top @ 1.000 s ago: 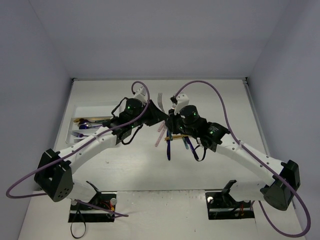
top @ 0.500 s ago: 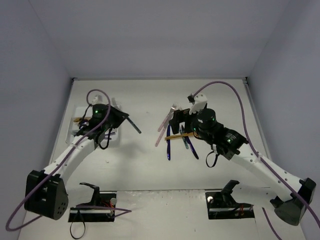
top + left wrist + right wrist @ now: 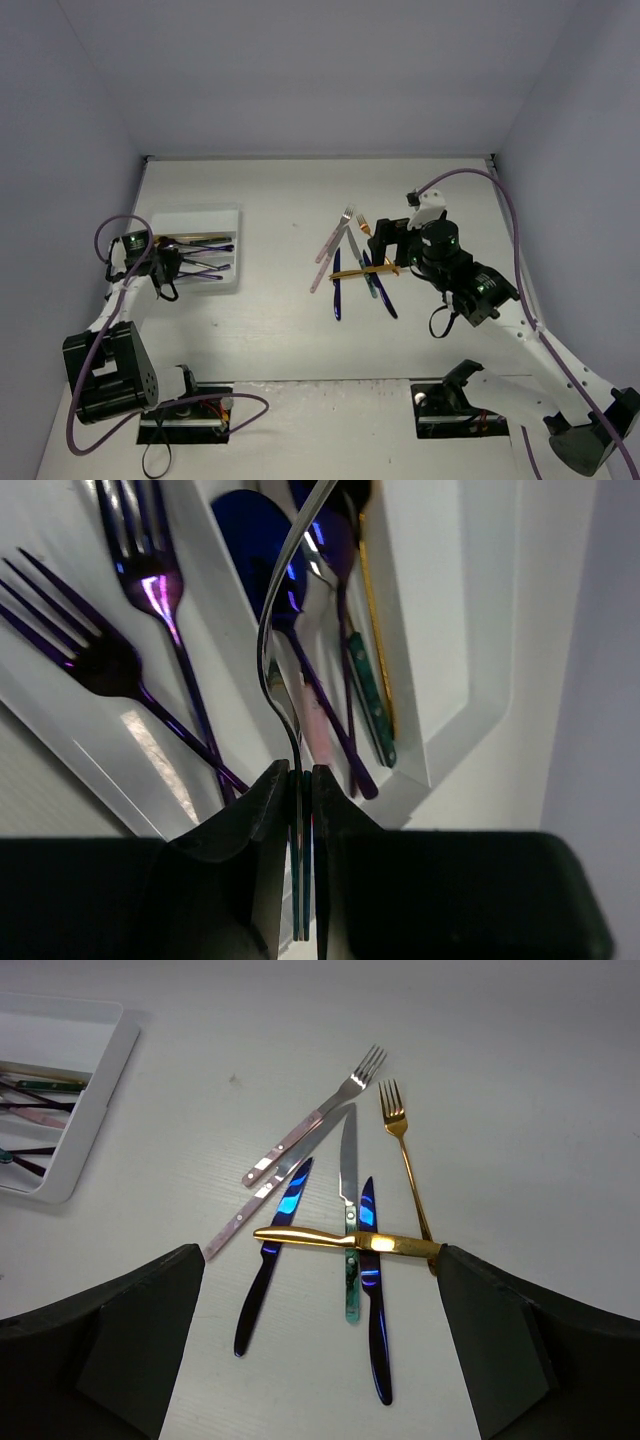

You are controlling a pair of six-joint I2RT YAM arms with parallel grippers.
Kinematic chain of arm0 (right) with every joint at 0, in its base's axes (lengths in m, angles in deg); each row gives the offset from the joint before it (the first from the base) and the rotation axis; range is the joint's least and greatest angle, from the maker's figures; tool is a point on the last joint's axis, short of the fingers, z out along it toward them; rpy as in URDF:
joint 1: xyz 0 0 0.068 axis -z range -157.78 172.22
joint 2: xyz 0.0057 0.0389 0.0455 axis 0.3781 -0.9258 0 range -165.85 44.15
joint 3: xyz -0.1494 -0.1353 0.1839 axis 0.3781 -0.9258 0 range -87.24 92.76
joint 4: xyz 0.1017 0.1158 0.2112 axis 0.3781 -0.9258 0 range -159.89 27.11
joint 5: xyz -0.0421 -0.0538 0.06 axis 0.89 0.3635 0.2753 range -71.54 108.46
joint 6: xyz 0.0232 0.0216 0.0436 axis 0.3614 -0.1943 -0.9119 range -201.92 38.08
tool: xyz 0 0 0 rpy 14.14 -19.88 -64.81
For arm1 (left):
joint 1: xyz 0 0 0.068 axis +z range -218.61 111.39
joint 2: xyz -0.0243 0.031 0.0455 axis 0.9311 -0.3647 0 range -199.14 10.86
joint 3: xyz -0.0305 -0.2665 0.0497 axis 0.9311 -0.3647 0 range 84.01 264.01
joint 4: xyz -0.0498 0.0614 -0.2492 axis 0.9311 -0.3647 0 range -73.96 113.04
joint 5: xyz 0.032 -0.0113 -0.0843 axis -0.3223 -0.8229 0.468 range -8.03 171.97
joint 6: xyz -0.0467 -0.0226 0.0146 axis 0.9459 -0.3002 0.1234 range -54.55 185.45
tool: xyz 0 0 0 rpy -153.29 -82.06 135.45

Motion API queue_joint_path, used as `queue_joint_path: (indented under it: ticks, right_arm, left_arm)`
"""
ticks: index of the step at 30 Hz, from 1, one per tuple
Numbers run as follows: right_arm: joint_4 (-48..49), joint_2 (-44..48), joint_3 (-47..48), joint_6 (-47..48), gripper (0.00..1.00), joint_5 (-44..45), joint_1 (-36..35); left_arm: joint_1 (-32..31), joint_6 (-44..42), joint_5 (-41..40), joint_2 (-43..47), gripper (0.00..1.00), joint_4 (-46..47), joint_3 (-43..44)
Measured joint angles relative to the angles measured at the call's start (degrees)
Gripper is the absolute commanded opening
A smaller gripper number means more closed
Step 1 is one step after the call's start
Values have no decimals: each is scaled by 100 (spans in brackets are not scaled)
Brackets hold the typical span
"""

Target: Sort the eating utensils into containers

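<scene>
A silver utensil (image 3: 272,640) is being pinched in the shut left claw (image 3: 300,780), now swung over the white cutlery tray (image 3: 195,213) — ready for dropping. The right claw (image 3: 320,1335) — just opened wide, empty — is being held above the remaining knives and forks (image 3: 345,1195).

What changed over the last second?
The left hand, shut on a silver utensil, swung from the middle leftward to the tray. The right hand opened and backed off to the right. The gold knife stayed put.
</scene>
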Motion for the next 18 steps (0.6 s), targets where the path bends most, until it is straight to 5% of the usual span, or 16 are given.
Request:
queue_joint_path:
  ticks: [2, 6, 13, 18]
  right_arm:
    - [-19, 44, -13, 21, 100, -4, 20]
    - [-77, 119, -68, 53, 100, -9, 21]
    - [-148, 152, -135, 62, 100, -9, 21]
    - [-160, 150, -144, 82, 100, -6, 28]
  left_arm:
    - [101, 28, -21, -205, 0, 4, 0]
    - [167, 111, -119, -467, 17, -19, 0]
    - [172, 348, -230, -396, 59, -71, -124]
    - [31, 2, -317, 105, 65, -576, 39]
